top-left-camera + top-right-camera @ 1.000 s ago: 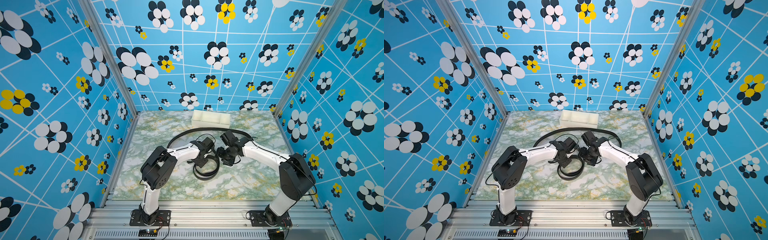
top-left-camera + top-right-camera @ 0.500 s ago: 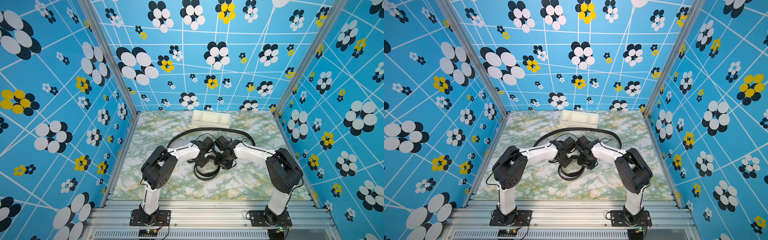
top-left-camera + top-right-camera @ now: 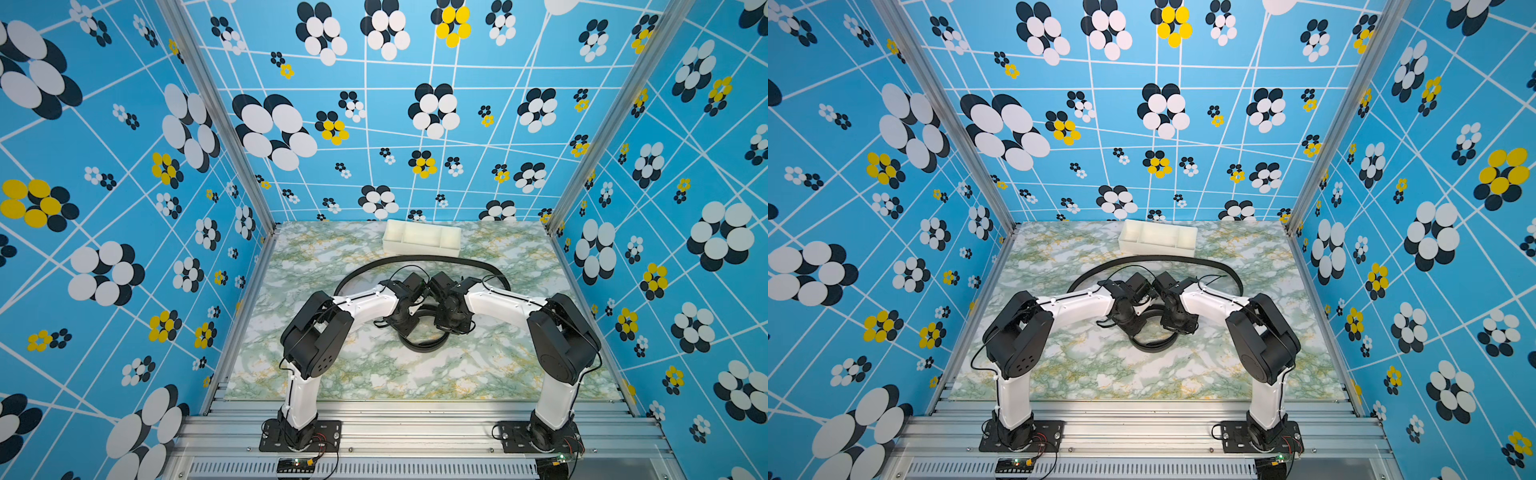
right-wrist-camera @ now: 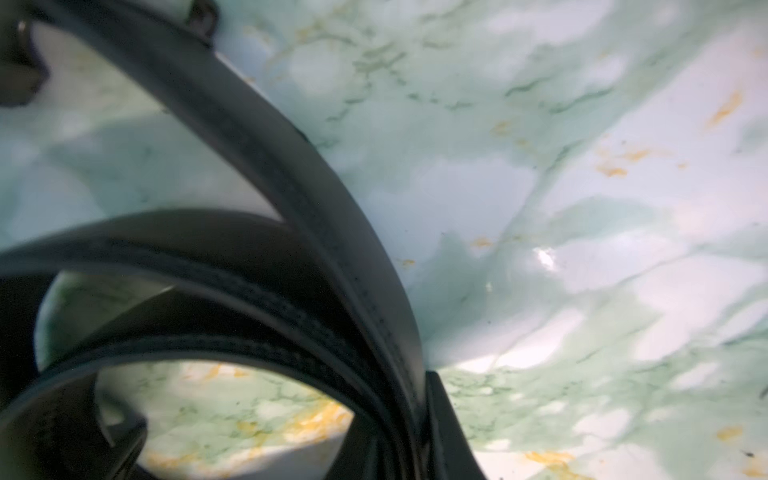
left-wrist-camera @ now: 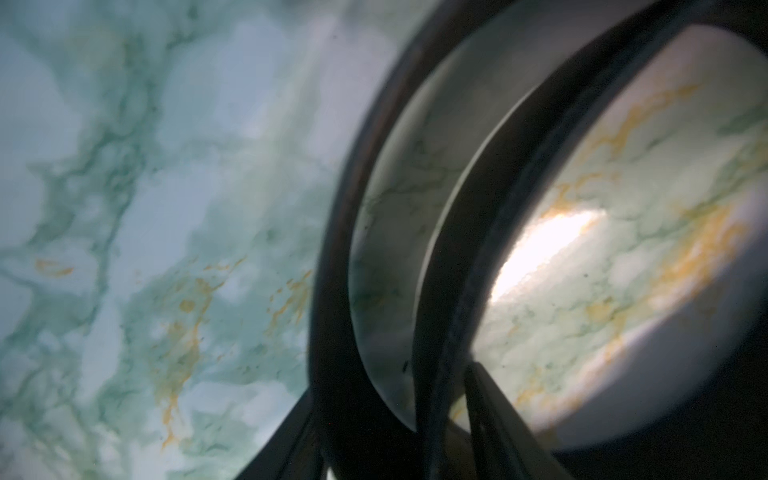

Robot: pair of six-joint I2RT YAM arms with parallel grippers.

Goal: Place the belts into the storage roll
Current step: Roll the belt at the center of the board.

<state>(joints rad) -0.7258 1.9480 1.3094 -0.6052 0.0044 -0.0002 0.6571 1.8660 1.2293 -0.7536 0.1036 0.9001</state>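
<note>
A loose coil of black belt [image 3: 422,345] [image 3: 1152,345] stands on edge on the marble table, between my two grippers. My right gripper [image 3: 451,324] [image 4: 403,436] is shut on the coil's stacked layers [image 4: 332,257] on its right side. My left gripper [image 3: 405,322] [image 5: 395,428] is open, its fingers [image 5: 490,415] standing apart on either side of two strands [image 5: 332,257] on the coil's left side. A long stretch of black belt [image 3: 415,259] [image 3: 1150,259] arcs behind both wrists; the arms hide whether it joins the coil. The off-white storage roll [image 3: 422,239] [image 3: 1156,239] sits at the back.
Blue flowered walls close in the table [image 3: 374,374] on three sides. The storage roll has inner dividers, and nothing shows in its compartments. Thin black cables loop over both wrists. An aluminium rail [image 3: 415,428] runs along the front edge.
My right gripper has come down onto the coil and closed on its layers. My left gripper, shut on the coil before, now stands open around it.
</note>
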